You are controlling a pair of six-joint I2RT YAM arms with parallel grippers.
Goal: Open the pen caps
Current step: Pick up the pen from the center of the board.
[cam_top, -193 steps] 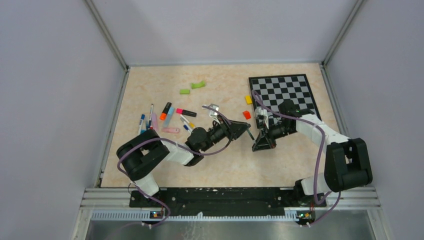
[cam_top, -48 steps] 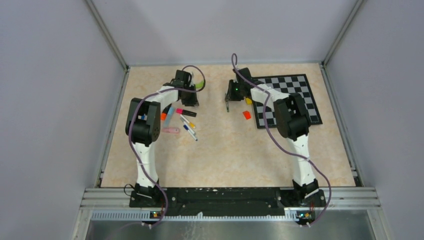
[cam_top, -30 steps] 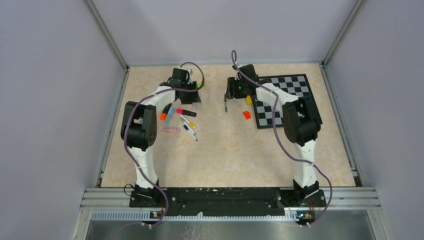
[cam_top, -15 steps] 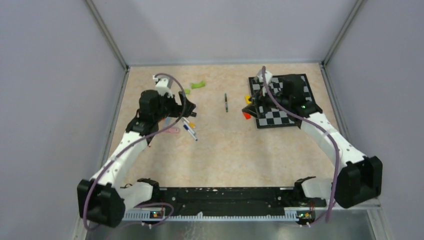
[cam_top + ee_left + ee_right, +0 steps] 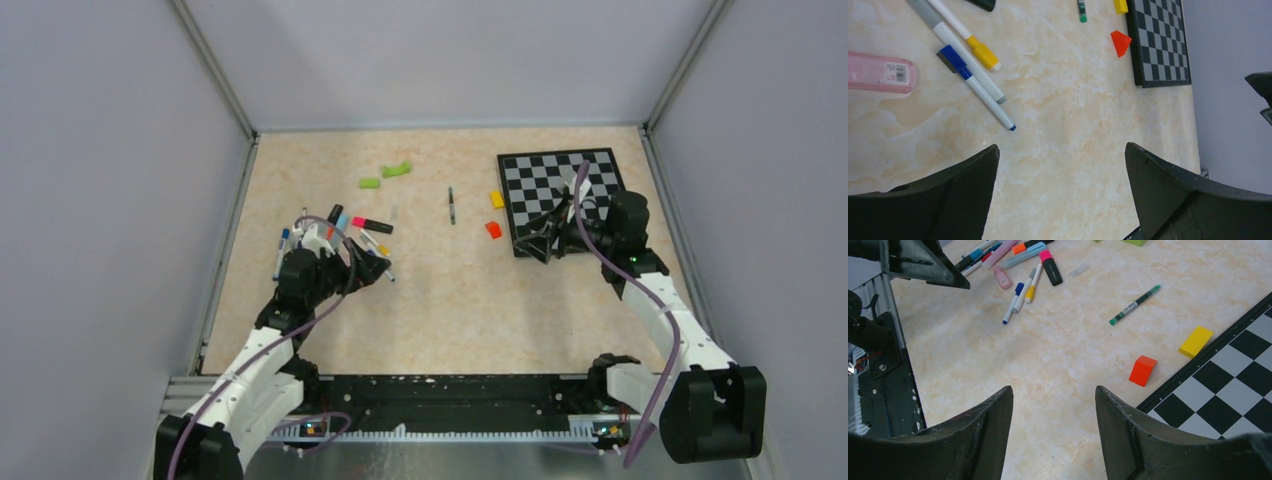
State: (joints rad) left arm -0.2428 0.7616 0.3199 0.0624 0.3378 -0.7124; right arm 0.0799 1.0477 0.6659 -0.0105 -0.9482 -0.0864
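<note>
Left gripper (image 5: 1062, 150), bottom of its wrist view: jaws wide, empty. Right gripper (image 5: 1053, 390): jaws apart, empty. Pens (image 5: 345, 228) lie clustered left of centre in the top view, blue cap (image 5: 951, 56) and yellow cap (image 5: 985, 57) fitted. Advise: grip barrel and cap separately, pull straight along the pen.

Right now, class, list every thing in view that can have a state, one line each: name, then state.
left end effector, open, empty
right end effector, open, empty
pink-capped highlighter, cap on
yellow-capped pen, cap on
blue-capped pen, cap on
green pen, lying alone, cap state unclear
chessboard, unfolded, lying flat
</note>
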